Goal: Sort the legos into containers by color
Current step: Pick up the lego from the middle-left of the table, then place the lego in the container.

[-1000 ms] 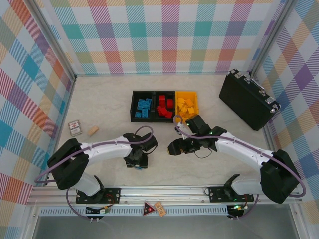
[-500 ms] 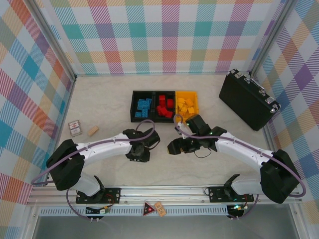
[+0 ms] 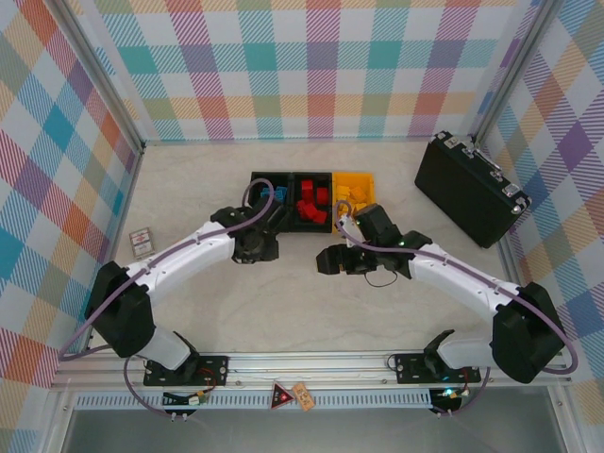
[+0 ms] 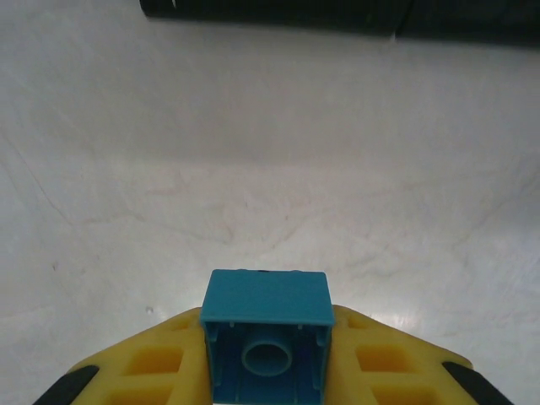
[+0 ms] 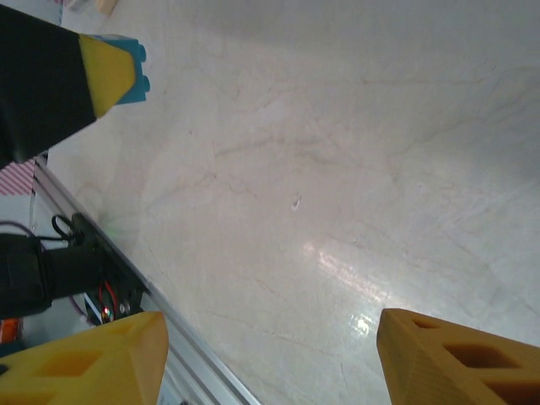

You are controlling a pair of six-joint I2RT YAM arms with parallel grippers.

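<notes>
I am holding one blue brick (image 4: 267, 321) short of its bin; the drop is not yet made.
The left gripper (image 4: 267, 380) is clenching the brick between its yellow fingers (image 4: 160, 364), hollow underside facing the wrist camera, over bare table (image 3: 189, 189). In the overhead view it is sitting at centre frame, just below the left black bin (image 3: 253, 200), which is holding the blue bricks. The middle bin (image 3: 311, 176) is holding red ones and the yellow bin (image 3: 373, 193) the yellow ones. The right gripper (image 5: 270, 354) is hanging released and empty, right of centre, just below the bins. I am seeing no loose bricks on the table, so I judge the sort to be nearly complete. The next move calls for advancing the left gripper over the near wall of the left bin, then releasing inside it, clear of the divider to the red compartment.
</notes>
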